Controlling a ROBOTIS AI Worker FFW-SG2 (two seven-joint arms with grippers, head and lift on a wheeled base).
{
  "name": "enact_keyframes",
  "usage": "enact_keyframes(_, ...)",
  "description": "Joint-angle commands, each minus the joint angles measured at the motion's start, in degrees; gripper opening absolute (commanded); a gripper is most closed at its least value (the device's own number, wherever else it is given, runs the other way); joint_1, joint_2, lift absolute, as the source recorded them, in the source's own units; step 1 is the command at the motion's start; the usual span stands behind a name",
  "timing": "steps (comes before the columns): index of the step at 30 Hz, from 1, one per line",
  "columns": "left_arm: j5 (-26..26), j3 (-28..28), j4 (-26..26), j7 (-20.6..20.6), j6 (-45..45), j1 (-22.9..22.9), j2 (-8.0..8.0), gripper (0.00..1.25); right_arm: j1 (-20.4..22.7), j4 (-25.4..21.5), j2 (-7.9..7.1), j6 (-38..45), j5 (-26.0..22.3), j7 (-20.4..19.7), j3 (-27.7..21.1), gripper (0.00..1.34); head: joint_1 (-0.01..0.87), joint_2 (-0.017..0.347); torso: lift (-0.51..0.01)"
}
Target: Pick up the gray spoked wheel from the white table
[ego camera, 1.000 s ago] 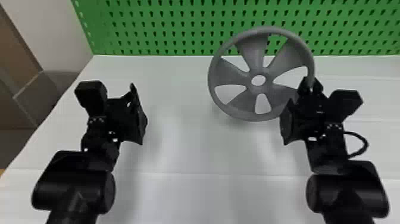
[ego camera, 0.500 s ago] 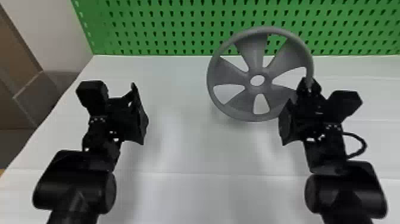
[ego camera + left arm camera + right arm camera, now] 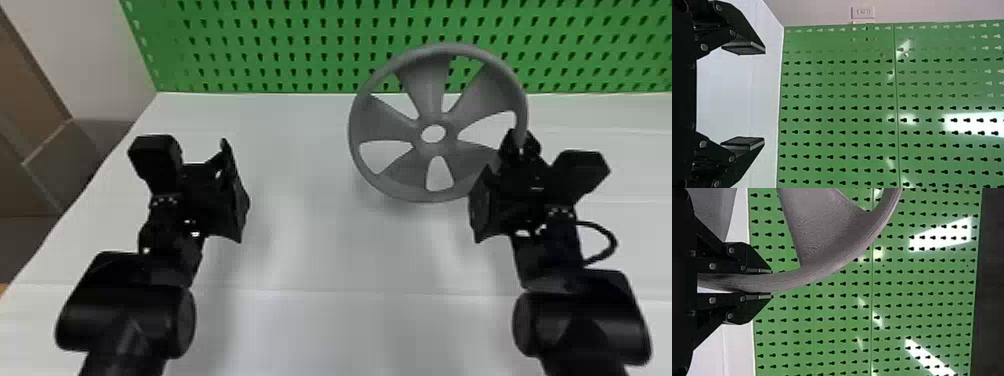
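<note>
With my right gripper [image 3: 521, 142] I had the gray spoked wheel [image 3: 427, 90] clamped by its right edge, tilted over the far, right part of the white table [image 3: 310, 250]. My left gripper [image 3: 202, 162] hung at left, fingers [image 3: 744, 47] spread apart.

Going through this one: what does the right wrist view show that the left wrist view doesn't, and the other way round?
Right wrist view: the gray spoked wheel, its rim clamped between the fingers of the right pincer.
Left wrist view: the left pincer, open with nothing between its fingers, and a small plate on the pale wall.
Both: the green pegboard and part of the white table.
</note>
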State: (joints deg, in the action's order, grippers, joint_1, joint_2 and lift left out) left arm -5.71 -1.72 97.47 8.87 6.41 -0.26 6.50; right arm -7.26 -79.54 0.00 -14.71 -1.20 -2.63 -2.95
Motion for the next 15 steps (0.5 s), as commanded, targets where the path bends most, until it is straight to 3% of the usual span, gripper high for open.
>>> enact_keyframes(1, 0.0, 0.1, 0.0, 0.0, -0.1, 0.0, 0.00, 0.81, 0.0, 0.0, 0.05, 0.2, 0.1, 0.0, 0.1, 0.20, 0.779, 0.084, -0.094)
enact_keyframes(15, 0.5, 0.0, 0.0, 0.0, -0.9, 0.0, 0.00, 0.81, -0.2, -0.3, 0.05, 1.1, 0.1, 0.0, 0.1, 0.20, 0.779, 0.084, -0.094)
